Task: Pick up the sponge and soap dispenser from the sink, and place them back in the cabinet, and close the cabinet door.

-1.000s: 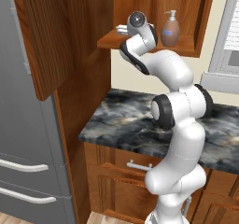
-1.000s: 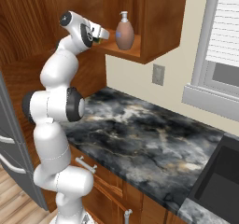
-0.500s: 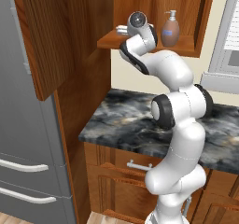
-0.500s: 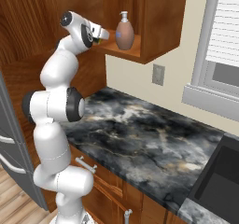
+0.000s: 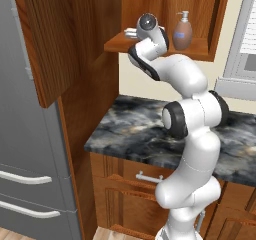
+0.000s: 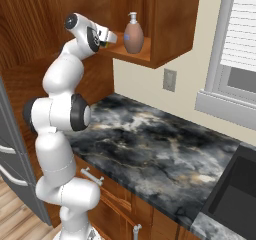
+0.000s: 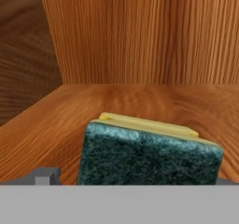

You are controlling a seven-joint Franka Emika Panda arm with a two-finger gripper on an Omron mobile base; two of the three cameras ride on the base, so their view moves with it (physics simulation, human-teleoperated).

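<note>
Low in the hand view, the gripper [image 7: 134, 178] shows as two grey tips at the bottom corners, spread as wide as they go. The sponge [image 7: 149, 155] lies between them with a clear gap on its left side. It looks set down, not gripped, so the claw has hold of nothing. The sponge stands on edge on the wooden shelf with its dark green scouring face toward the camera and a yellow layer behind it. That fits a piece just put where the task wants it.

Beyond it, at the centre of that view, the shelf runs back to the corner of the cabinet [image 6: 170, 24]. That suggests the sponge was pushed in deep enough to clear the door.

At upper centre of the left base view, the soap dispenser [image 5: 182, 31] stands upright on the same shelf, just right of the hand. It is apart from the hand and close to the shelf's front edge. Its pale bluish label carries no writing I can read, and I see no brand anywhere.

The cabinet door [image 5: 55, 39] hangs open at upper left of that view. With both items shelved, closing it looks like the only step left. The sink [image 6: 235, 194] sits at the lower right corner of the right base view.
</note>
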